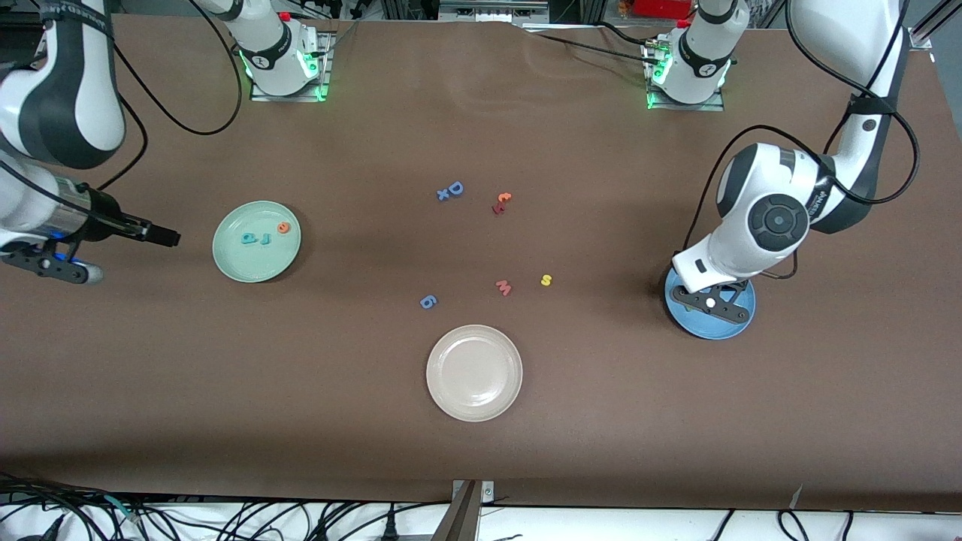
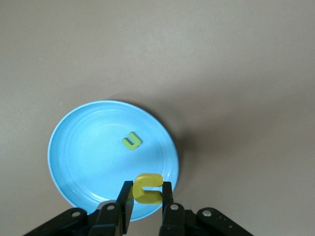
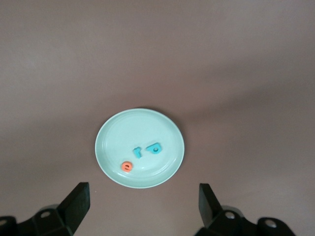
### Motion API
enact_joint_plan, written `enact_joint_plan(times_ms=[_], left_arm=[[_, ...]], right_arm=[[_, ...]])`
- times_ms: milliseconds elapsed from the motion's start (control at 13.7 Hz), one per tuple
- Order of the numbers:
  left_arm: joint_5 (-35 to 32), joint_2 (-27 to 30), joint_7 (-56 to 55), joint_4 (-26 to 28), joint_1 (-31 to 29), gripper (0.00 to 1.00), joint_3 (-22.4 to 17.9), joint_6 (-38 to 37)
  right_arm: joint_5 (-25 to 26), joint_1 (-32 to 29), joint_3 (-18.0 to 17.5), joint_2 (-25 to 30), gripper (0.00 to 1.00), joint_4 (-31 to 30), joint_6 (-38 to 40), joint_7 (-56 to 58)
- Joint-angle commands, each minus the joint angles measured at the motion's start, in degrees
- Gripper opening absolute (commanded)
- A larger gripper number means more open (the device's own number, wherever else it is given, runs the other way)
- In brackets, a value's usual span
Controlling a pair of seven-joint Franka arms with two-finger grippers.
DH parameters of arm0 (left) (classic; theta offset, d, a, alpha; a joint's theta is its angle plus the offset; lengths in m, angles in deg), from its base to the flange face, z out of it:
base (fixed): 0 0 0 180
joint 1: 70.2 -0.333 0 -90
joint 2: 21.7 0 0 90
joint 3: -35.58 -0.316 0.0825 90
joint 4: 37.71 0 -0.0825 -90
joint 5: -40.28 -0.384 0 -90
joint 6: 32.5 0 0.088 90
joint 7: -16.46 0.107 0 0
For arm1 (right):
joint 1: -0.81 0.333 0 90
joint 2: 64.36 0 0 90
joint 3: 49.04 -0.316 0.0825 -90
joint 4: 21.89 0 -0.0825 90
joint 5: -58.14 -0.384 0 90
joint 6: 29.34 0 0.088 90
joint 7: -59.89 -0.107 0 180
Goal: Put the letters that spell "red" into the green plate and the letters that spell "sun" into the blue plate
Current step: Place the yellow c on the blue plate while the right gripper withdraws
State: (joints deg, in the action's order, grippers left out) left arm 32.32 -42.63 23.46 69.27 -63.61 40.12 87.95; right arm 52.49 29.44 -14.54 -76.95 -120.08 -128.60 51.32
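The left tool, clenched on the yellow "u" over the blue plate's rim near the worktop's left-arm end, could drop it outside, while the right tool waits released beside the green plate.

Three plates, eleven foam letters, two robot arms

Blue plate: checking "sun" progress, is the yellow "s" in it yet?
No: the yellow "s" lies on the table beside the pink "w", apart from the blue plate.
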Motion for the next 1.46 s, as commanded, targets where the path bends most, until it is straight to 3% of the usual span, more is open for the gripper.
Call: enact_joint_plan(times_ms=[0,805,1025,1098,1171,1245,1391], left_arm=[[-2.2,-0.8,4.6,-0.1,-3.8,0.22,0.6,0.2],[-2.0,-8.9,8.7,-2.0,-7.4,0.24,0.6,11.4],[-1.7,-9.1,8.7,-2.4,-7.5,0.30,0.6,11.4],[-1.7,-9.1,8.7,-2.4,-7.4,0.38,0.6,11.3],[-1.5,-9.3,7.9,-2.5,-7.4,0.83,0.6,11.3],[-1.4,-9.4,7.9,-2.6,-7.4,1.00,0.6,11.3],[-0.8,-9.4,7.6,-2.8,-7.4,1.00,0.6,11.3]], right_arm=[[1.3,0.3,0.0,0.3,0.98,1.3,1.4,0.0],[1.3,0.4,-0.1,0.4,0.98,1.2,2.8,-0.3],[1.3,0.5,-0.2,0.2,0.98,1.3,2.7,-0.3],[1.3,0.5,-0.2,0.2,0.98,1.2,2.6,-0.3],[1.3,0.5,-0.2,0.2,0.98,1.2,2.7,-0.3],[1.3,0.5,-0.1,0.2,0.98,1.2,2.8,-0.2],[1.3,0.5,0.0,0.2,0.98,1.2,2.8,0.0]])
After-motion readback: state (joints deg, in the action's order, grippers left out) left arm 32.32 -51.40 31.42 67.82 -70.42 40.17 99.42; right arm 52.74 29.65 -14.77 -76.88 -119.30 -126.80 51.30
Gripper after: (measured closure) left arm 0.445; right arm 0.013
